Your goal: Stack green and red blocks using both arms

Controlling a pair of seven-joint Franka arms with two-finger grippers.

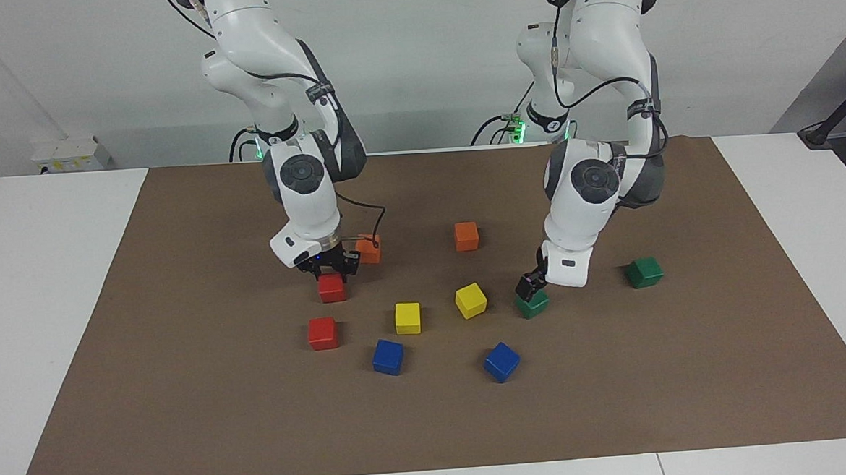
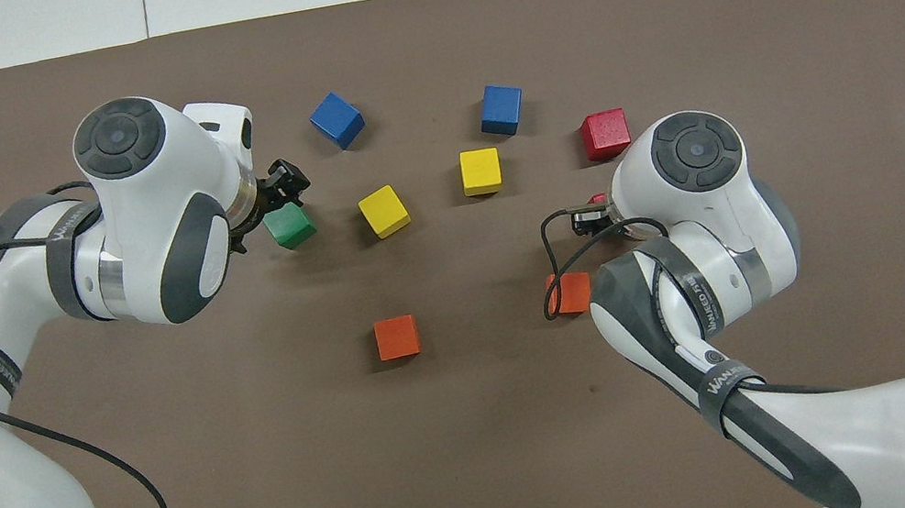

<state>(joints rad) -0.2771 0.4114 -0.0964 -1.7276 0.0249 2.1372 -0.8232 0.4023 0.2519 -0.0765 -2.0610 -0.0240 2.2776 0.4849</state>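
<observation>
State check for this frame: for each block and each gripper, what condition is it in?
Left gripper: open above a green block.
Right gripper: down over a red block.
Other green block: loose on the mat, unstacked.
Other red block: loose, unstacked.
Orange blocks: flat, apart; one lies beside the right gripper.
Yellow blocks: flat, apart.
Blue blocks: flat, apart.

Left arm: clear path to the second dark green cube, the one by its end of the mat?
Probably yes. The loose dark green cube sits alone on the brown mat, nothing beside it. But the left gripper is above the other dark green cube, so it is busy there first.
</observation>
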